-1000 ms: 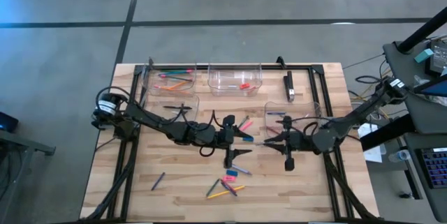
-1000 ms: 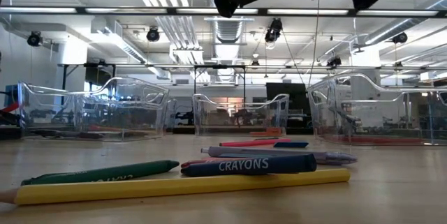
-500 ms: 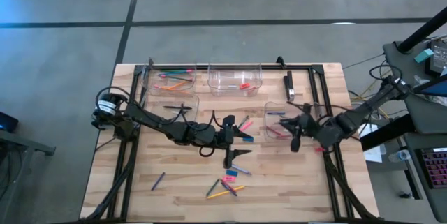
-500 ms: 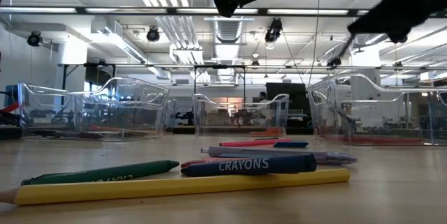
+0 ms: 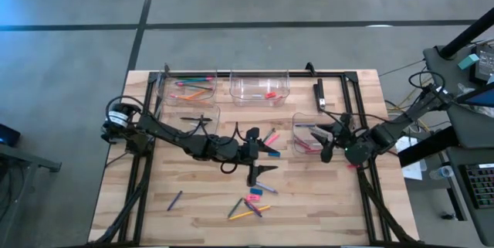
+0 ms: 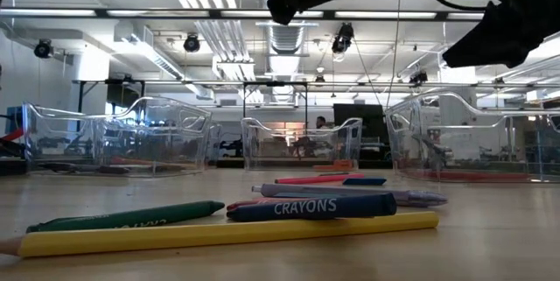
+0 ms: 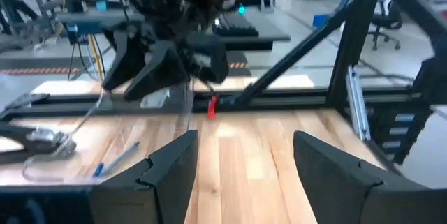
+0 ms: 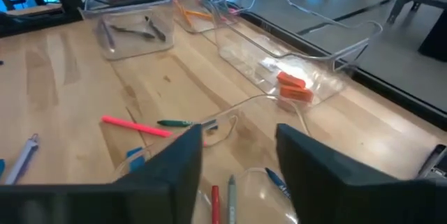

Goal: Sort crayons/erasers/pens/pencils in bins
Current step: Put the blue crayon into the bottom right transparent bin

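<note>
Right arm reaches in from the counter's point(image 5: 193, 217) right edge, stretched low; right gripper point(image 5: 327, 141) hangs over the right-hand bin point(image 5: 296, 118). Its fingers point(image 8: 311, 161) are apart with nothing between them; pens/crayons point(image 8: 223, 197) lie in the bin right under it.

Left arm runs from the left edge toward centre, level above the counter; left gripper point(image 5: 270, 151) sits mid-counter just beside a loose pink pencil point(image 5: 270, 137). Its fingers point(image 7: 167, 175) are spread wide, empty.

Back row: left bin point(image 5: 164, 86) has orange and pink pencils point(image 5: 194, 88), middle bin point(image 5: 235, 93) has a red-orange eraser point(image 5: 270, 94). Fourth bin point(image 5: 185, 111) sits in front of the left one, with dark pens point(image 5: 199, 118).

Loose pile point(image 5: 248, 205) of pencils, crayons and erasers is at the counter's front centre; one purple crayon point(image 5: 175, 200) lies apart, front left.
</note>
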Controlling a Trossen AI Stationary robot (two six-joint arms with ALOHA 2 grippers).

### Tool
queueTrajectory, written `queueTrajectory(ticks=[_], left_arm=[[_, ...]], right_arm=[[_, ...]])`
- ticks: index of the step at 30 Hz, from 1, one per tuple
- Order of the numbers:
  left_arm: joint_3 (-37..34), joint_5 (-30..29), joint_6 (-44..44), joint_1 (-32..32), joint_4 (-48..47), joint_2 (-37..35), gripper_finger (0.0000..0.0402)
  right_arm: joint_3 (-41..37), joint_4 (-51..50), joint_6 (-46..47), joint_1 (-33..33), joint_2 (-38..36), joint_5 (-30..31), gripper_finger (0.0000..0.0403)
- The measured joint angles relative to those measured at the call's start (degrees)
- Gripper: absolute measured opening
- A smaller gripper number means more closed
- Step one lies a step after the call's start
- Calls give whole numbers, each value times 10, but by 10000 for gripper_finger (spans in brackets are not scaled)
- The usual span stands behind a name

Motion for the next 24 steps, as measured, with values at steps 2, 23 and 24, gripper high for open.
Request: queueTrajectory(ticks=[2, 23, 24], left_arm=[[0, -13, -2, 0, -24, 0, 219], [-24, -148, -31, -49, -257, -170, 181], [-34, -148, -28, -56, -250, -178, 175]], right_arm=[[1, 0, 0, 0, 1, 0, 199], [46, 399, -250, 1, 259, -241, 244], [57, 398, -254, 1, 279, -258, 245]])
